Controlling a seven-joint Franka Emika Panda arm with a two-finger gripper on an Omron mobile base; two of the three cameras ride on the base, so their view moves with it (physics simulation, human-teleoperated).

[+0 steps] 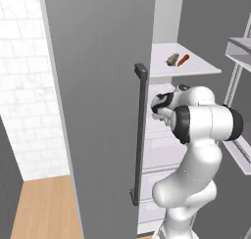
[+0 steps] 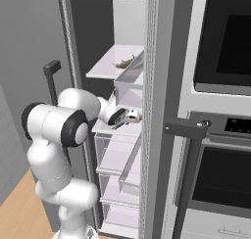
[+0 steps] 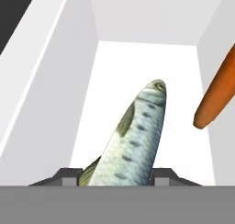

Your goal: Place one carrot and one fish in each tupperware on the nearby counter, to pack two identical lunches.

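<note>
Item: slim silvery-grey speckled fish (image 3: 133,140) on white fridge shelf (image 3: 147,67), long axis running straight ahead from two-finger gripper (image 3: 117,176), whose dark tips flank its tail, apparently clamped; orange tapered carrot (image 3: 215,99) just right.

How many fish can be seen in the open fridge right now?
2. One fish lies on the upper shelf beside a carrot. Another fish sits between the gripper's fingertips on a lower shelf. Others may be hidden.

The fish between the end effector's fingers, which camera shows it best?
The hand view: the fish fills the centre, scales and fin plain, a carrot beside it. In both base views the arm hides it; they show another fish on the upper shelf.
</note>
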